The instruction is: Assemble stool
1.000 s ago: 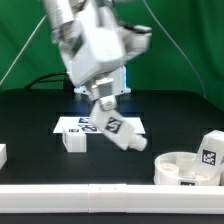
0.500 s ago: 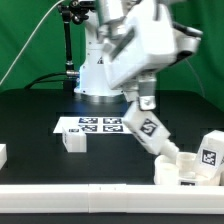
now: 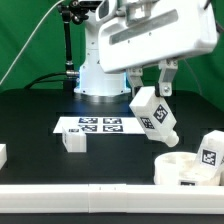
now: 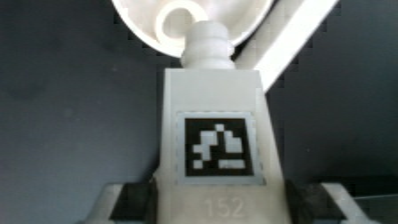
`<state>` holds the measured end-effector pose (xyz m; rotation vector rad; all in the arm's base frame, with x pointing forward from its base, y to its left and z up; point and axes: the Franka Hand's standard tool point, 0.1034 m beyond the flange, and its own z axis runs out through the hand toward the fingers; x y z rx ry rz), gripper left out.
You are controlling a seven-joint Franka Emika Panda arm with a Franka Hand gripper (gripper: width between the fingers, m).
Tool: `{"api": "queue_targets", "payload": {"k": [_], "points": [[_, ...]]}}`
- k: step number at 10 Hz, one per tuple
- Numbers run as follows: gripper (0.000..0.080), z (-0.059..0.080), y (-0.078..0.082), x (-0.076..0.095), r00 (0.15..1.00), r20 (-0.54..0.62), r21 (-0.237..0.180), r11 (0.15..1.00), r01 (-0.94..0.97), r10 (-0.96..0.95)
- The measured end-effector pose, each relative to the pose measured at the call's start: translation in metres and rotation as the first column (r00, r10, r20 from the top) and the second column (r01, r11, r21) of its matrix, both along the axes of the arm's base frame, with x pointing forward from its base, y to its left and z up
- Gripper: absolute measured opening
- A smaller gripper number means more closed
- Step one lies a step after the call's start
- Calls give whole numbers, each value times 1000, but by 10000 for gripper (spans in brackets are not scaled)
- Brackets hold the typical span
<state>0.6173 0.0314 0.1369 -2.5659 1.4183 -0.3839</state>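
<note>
- Right now we have the tool (image 3: 151, 90) clamped on one white stool leg (image 3: 156, 114), with its jaws pressing the leg's upper end from both sides.
- We carry that leg in the air, clear of the desk (image 3: 40, 110). It is tilted, with its tagged face toward the exterior camera and its narrow end pointing down to the right.
- It hangs above the round seat (image 3: 166, 172), which lies on the desk at the near right, and a gap shows between the two.
- From the wrist view, the leg's peg (image 4: 205, 45) points at the seat's (image 4: 151, 15) white rim and a round opening there. We cannot tell whether the peg is centred over a socket.
- We judge the step in hand to be bringing this leg to the seat for mounting. It is not yet in.
- Next, we think, the leg must be tipped upright and its peg lined up over one socket. Then it can be lowered slowly and probably pressed or turned home without pushing the loose seat aside.
- Two legs wait: a second leg (image 3: 72, 140) on the desk at the left, just near of the marker board (image 3: 100, 124), and a third leg (image 3: 210, 148) at the seat's right edge. Whether the third leg stands in the seat or behind it we cannot tell.
</note>
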Motion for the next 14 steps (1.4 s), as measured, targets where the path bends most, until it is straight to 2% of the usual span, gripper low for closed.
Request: {"api": "queue_targets", "payload": {"k": [2,3,4,6,7,11,12,13,14], "points": [[340,-1,0,0,1000,-2,-1,1000,-1,1],[340,-1,-1,0,999,-2,-16,999,-35,35],[340,-3,-2,0,988,-12,-74,985,-153,153],[340,-1,5,0,945,-54,-128,937,-326,322],[340,-1,12,-2,919,-110,-116,913,-390,378],[340,-1,13,-1,921,-108,-112,916,-385,374],[340,-1,14,0,910,-108,-129,902,-412,400],[340,-2,22,1,855,-105,-212,829,-518,508],[340,-4,31,-2,812,-115,-243,777,-581,572]]}}
